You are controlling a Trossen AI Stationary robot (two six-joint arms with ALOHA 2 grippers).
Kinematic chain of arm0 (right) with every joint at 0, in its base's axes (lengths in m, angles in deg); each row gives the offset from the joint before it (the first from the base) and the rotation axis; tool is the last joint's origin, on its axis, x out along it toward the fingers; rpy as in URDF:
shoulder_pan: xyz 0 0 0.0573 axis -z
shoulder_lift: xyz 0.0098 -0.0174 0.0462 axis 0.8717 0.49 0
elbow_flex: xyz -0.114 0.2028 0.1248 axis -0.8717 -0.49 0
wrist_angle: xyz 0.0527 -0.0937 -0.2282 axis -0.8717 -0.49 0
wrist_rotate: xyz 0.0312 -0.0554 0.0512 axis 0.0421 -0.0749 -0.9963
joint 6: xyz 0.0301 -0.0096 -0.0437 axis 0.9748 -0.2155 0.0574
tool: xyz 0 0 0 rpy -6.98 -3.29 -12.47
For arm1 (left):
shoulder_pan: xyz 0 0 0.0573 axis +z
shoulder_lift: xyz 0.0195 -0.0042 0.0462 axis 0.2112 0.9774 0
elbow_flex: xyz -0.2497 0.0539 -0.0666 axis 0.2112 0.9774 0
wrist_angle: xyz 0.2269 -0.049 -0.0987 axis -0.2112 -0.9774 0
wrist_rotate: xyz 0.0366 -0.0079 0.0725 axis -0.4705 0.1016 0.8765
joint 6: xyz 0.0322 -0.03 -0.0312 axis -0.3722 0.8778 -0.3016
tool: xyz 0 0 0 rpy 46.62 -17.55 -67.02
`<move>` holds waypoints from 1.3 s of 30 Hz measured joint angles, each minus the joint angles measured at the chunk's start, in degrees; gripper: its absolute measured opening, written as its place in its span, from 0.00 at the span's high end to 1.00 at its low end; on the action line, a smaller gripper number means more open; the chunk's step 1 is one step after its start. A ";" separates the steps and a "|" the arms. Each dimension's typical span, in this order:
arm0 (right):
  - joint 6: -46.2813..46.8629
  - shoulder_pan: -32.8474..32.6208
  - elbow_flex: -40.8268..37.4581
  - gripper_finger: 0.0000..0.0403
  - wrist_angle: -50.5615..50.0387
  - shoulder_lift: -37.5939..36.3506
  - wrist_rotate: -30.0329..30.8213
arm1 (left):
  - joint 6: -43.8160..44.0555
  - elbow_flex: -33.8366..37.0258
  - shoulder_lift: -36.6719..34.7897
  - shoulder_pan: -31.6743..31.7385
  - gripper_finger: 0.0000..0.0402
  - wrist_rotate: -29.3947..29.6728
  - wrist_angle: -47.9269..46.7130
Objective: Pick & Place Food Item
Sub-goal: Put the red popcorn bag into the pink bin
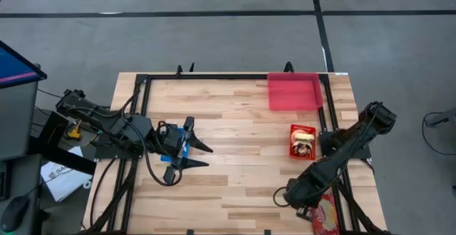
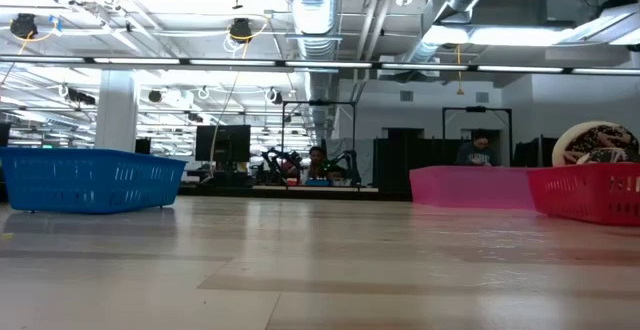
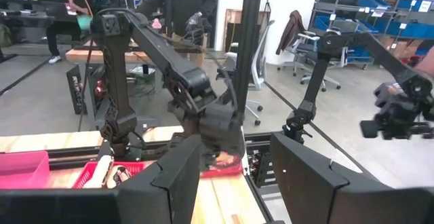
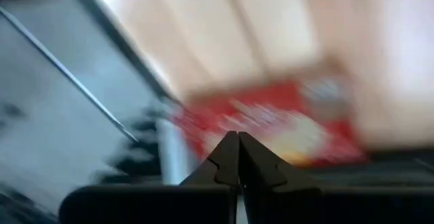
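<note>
A flat red food packet (image 1: 326,217) lies at the table's near right corner, partly under my right arm; the right wrist view shows it blurred (image 4: 271,122) just beyond the fingertips. My right gripper (image 1: 293,195) (image 4: 237,139) is over it, pointing steeply down, fingers shut. A small red basket (image 1: 301,141) (image 2: 590,190) holds a bun-like food item (image 1: 302,135). A pink tray (image 1: 293,91) sits at the far right. My left gripper (image 1: 198,154) (image 3: 234,176) waits open and level over the table's left half. My right gripper's shut fingertips (image 4: 229,149) show in front of the red packet's edge (image 4: 224,119) in the right wrist view. Blur and my own arm hide the spot, so I cannot tell whether they touch or pinch it.
A black metal frame (image 1: 142,114) runs round the tabletop. Bare wood (image 1: 242,157) spreads between the two arms. People and other robot arms show in the room beyond the table, and a blue basket (image 2: 90,178) stands far left in the low view.
</note>
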 joint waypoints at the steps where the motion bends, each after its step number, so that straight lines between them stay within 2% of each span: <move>1: 2.75 -0.02 0.82 1.00 2.60 0.00 1.52 | -0.01 0.00 0.00 -0.18 0.57 0.06 -0.09; 7: 27.68 0.05 3.86 1.00 18.63 1.56 18.73 | -0.19 0.00 0.00 -1.31 0.57 1.55 -0.24; 9: 34.62 0.11 3.91 1.00 20.72 3.32 21.44 | -0.31 0.00 0.00 -1.50 0.57 1.71 -0.24; 15: 40.54 -1.20 3.89 1.00 34.73 10.08 21.60 | -0.42 0.02 0.00 -1.50 0.57 1.30 -0.27; 17: 43.70 -1.76 4.12 1.00 37.63 11.72 17.65 | -0.42 0.02 0.00 -1.50 0.57 1.23 -0.43; 19: 48.72 -3.24 5.48 1.00 30.58 12.58 15.33 | -0.49 0.02 0.00 -1.51 0.57 1.21 -0.63; 22: 56.98 -7.00 11.89 1.00 6.34 13.13 14.37 | -1.95 0.06 0.00 -1.74 0.57 1.17 -1.45; 26: 58.56 -8.67 23.62 1.00 -22.52 15.55 10.09 | -3.93 0.09 0.00 -1.73 0.57 1.12 -1.65; 28: 58.18 -7.60 29.01 1.00 -31.08 17.42 10.39 | -5.14 0.09 0.00 -1.42 0.57 1.13 -1.43; 30: 57.21 -6.19 32.27 0.98 -35.19 19.68 11.34 | -6.10 0.09 0.00 -0.80 0.57 1.12 -1.33; 34: 54.65 -4.82 33.61 0.91 -33.21 23.63 11.59 | -6.37 0.09 0.00 0.13 0.57 1.17 -1.03; 36: 53.70 -4.78 33.57 0.85 -32.04 26.13 9.79 | -6.38 0.09 0.00 0.21 0.57 1.24 -1.00; 39: 53.20 -4.81 33.53 0.75 -33.20 29.24 3.60 | -6.41 0.09 0.00 0.20 0.57 1.15 -1.05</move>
